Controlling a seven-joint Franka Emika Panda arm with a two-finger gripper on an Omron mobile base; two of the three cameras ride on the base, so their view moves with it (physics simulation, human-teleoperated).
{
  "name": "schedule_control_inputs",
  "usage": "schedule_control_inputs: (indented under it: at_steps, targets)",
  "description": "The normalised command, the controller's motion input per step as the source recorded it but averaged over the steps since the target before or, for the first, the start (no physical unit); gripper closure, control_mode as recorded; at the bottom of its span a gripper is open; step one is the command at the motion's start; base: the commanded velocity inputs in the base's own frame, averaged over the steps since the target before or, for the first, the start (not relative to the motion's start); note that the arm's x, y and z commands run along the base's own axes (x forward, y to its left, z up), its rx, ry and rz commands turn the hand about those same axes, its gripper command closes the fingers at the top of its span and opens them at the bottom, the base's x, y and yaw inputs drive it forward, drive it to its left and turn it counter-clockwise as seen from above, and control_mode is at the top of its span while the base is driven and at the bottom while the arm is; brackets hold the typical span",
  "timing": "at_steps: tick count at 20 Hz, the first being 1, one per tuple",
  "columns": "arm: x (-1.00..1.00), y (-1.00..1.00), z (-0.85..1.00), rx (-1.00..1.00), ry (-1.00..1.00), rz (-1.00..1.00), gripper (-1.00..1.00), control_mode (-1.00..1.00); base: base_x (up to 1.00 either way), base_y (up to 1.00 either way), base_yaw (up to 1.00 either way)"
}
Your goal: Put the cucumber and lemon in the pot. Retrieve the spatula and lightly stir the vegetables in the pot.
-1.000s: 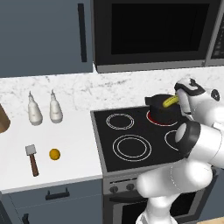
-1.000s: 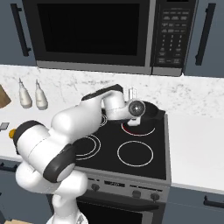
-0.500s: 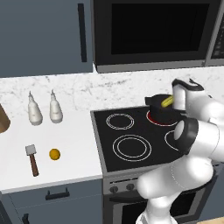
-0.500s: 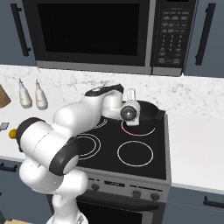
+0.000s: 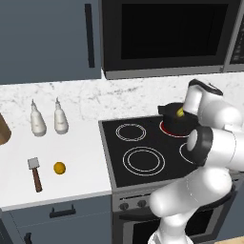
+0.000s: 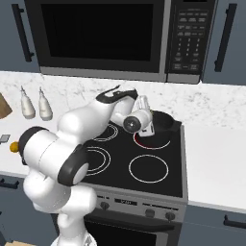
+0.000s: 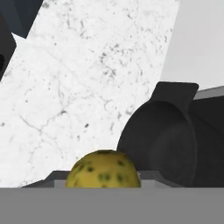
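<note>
My gripper [image 6: 148,129] is shut on the cucumber [image 5: 180,112], a stubby yellow-green piece held at the rim of the black pot [image 5: 173,123] on the back right burner. In the hand view the cucumber's [image 7: 103,173] speckled end sits at the bottom, with the pot's [image 7: 166,140] dark hollow and one flat handle just beyond it. The lemon [image 5: 59,167] lies on the white counter left of the stove. Beside it lies the spatula [image 5: 34,173], with a reddish-brown handle and a grey head.
Two white bottles [image 5: 37,120] [image 5: 59,117] stand by the marble backsplash. A wooden block [image 5: 2,128] is at the far left edge. The black cooktop [image 5: 143,159] has several ring burners. A microwave [image 5: 167,33] hangs above the stove.
The hand has moved a little to the left over the pot with the cucumber still in it. Lemon and spatula have not moved.
</note>
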Motion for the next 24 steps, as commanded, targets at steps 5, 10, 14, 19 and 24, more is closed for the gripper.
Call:
schedule_control_inputs:
  at_steps: [5,10,14,19,24]
  targets:
    - [0.00,-0.14,0.00,-0.08,-0.12,-0.05,1.00,-1.00,0.00,0.00,0.00]
    - [-0.03,-0.10,-0.19,-0.05,-0.08,-0.05,1.00,-1.00,0.00,0.00,0.00]
    - [0.00,-0.01,-0.26,-0.03,-0.08,-0.01,1.00,-1.00,0.00,0.00,0.00]
    - [0.00,-0.02,-0.04,-0.06,-0.14,0.00,1.00,-1.00,0.00,0.00,0.00]
    - [0.00,-0.01,0.00,-0.11,-0.12,-0.01,1.00,-1.00,0.00,0.00,0.00]
